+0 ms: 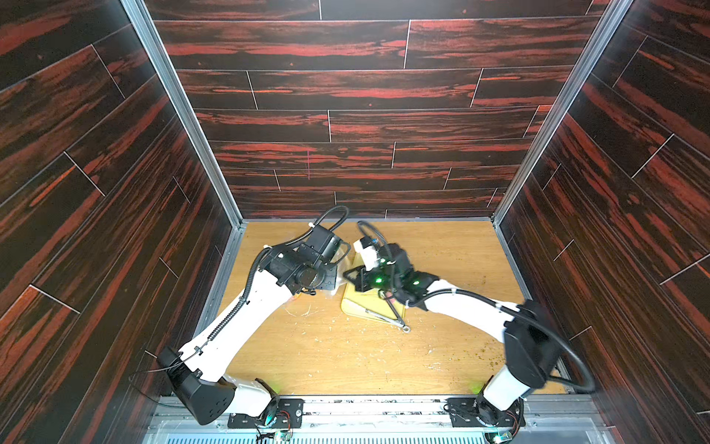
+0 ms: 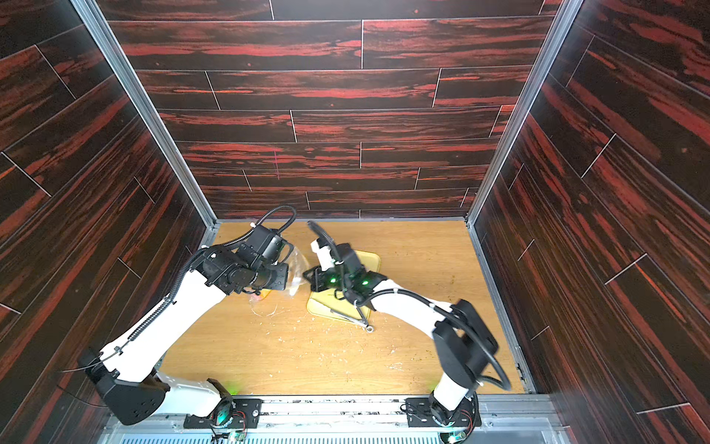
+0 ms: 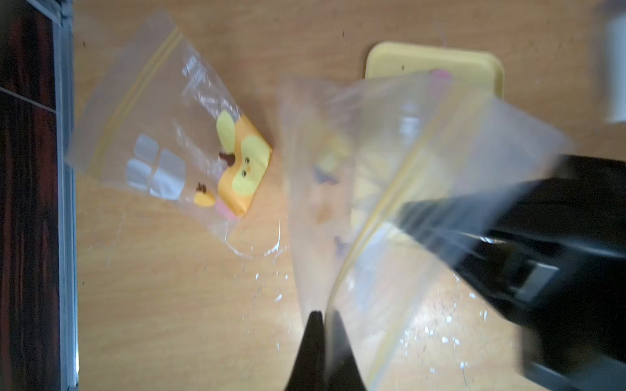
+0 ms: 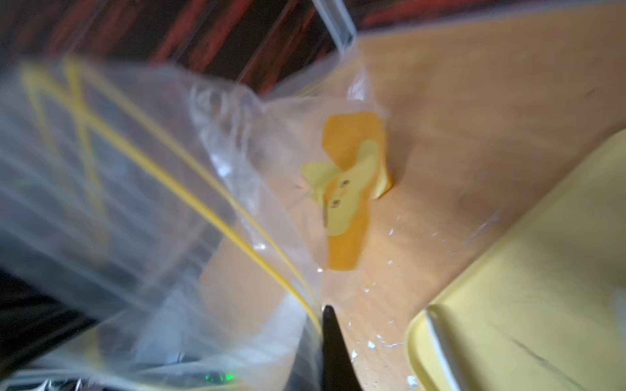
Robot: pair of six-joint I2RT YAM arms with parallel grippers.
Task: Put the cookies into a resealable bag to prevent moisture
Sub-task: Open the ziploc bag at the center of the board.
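Here: left gripper (image 3: 321, 316) and right gripper (image 4: 328, 311), jaws closed, each pinch the rim of a clear yellow-zipped plastic bag (image 3: 423, 162), lifted; contents blurred. Pink round cookies (image 3: 440, 75) on yellow tray (image 3: 423, 57). A second clear bag (image 3: 152, 101), printed with white squares (image 3: 155, 169), lies near left wall (image 3: 27, 203).

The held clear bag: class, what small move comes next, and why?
Left gripper and right gripper each pinch the clear bag by its rim; its zip lines look partly parted, and pink cookies lie on the yellow tray. Probably draw them apart to widen the mouth.
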